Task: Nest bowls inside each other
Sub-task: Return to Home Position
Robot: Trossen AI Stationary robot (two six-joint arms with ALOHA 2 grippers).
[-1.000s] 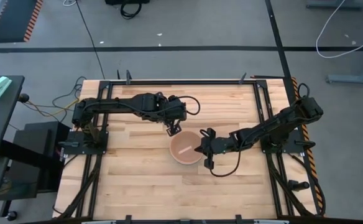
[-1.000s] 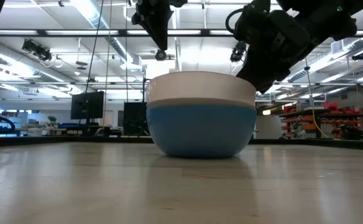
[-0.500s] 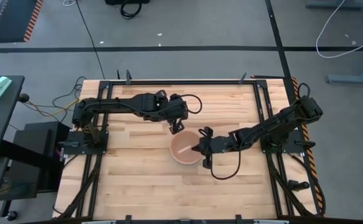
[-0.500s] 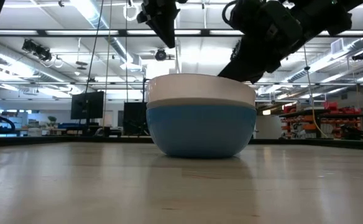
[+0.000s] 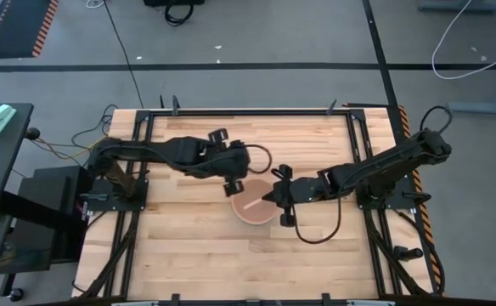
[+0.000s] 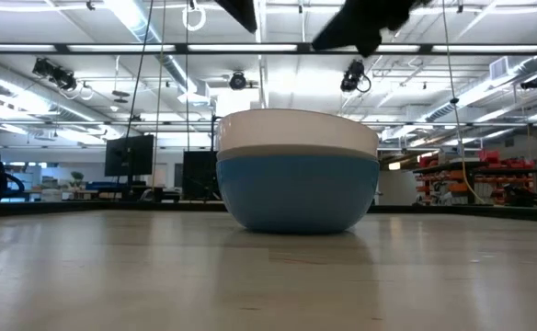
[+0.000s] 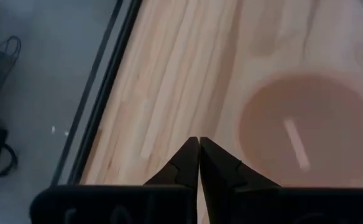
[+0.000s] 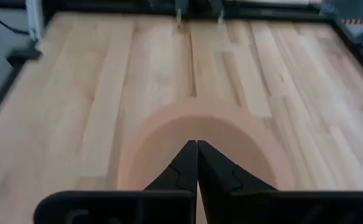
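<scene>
Three bowls sit nested on the table's middle. In the low view the blue bowl (image 6: 296,195) rests on the wood with the pale grey bowl (image 6: 296,131) inside it. The salmon pink bowl (image 5: 253,206) is innermost and shows from above; the grey rim hides it in the low view. My left gripper (image 5: 234,188) hovers shut over the stack's far-left rim, with the pink bowl (image 7: 306,138) beside its fingertips (image 7: 199,142). My right gripper (image 5: 272,198) hovers shut at the stack's right rim, above the pink bowl (image 8: 197,134). Only dark tips of both arms reach the low view's top.
A black metal frame (image 5: 248,112) runs round the wooden table; its far rail and the floor beyond show in the left wrist view. Bare wood (image 5: 197,246) lies near and to the left of the stack. A cable (image 5: 316,234) loops from the right arm onto the table.
Both shut grippers have risen from the bowl stack's rim, almost leaving the low view's top. The left gripper has shifted slightly toward the near edge, over the rim. The right gripper has barely shifted sideways. The nested bowls have stayed still.
</scene>
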